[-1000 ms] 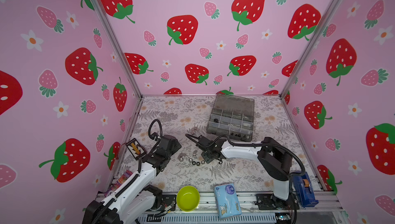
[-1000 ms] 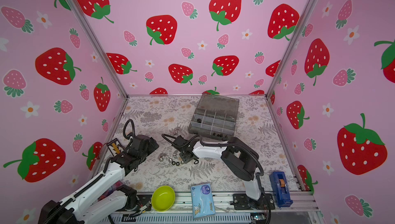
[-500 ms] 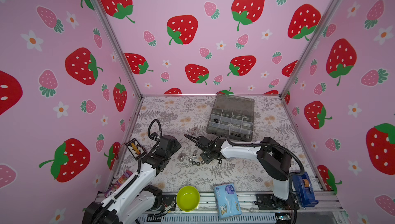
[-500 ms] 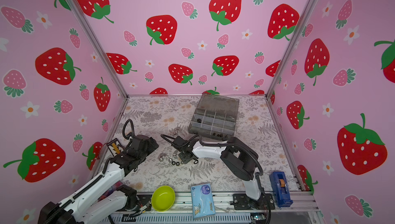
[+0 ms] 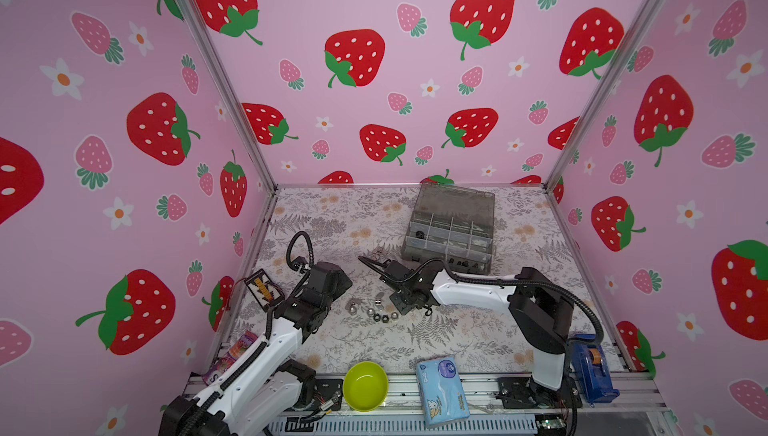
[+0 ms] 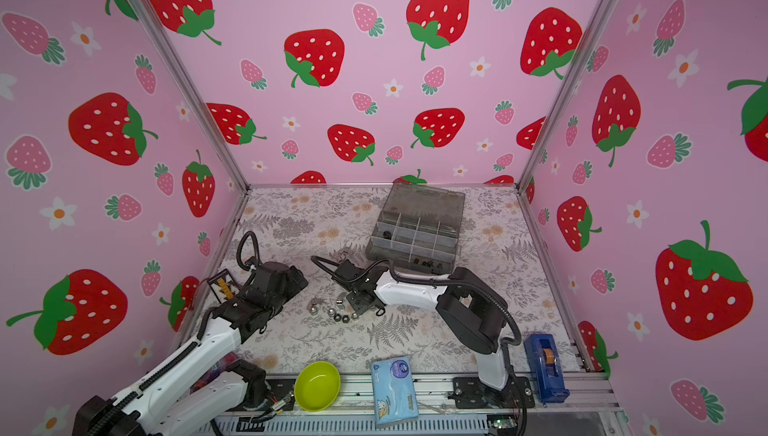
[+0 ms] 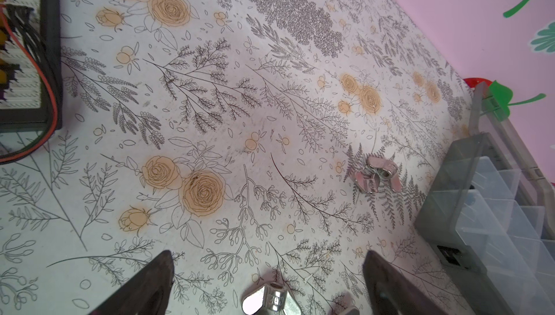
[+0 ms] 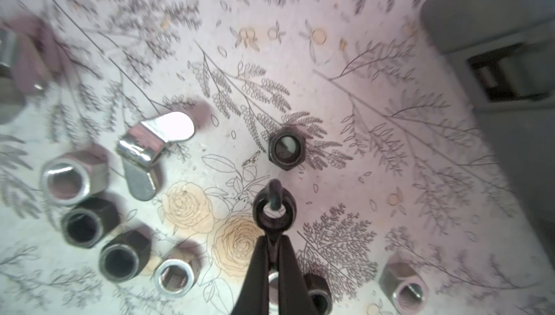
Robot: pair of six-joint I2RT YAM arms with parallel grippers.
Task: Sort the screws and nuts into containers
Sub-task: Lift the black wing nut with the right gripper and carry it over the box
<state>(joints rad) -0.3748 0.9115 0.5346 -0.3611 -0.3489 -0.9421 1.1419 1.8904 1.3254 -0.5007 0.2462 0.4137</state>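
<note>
1. pinching a small black ring-shaped nut (image 8: 274, 211) at its tips, the right gripper (image 8: 272, 238) stands clenched low over the floral-print table mat (image 8: 390, 178).
2. loose silver and black hex nuts (image 8: 87, 223) and a silver wing nut (image 8: 150, 145) lie just beside it; one black hex nut (image 8: 286, 148) lies apart, ahead of the tips.
3. the left gripper (image 7: 268, 256) hovers with jaws released wide, a shiny wing nut (image 7: 271, 298) on the mat between its fingers.
4. two more wing nuts (image 7: 375, 175) touch each other near the smoky-grey translucent plastic organizer box (image 5: 457, 205), which stands lid open at the back of the mat in both top views.
5. small black pieces (image 5: 467, 264) sit in a near-row compartment of the box.
</note>
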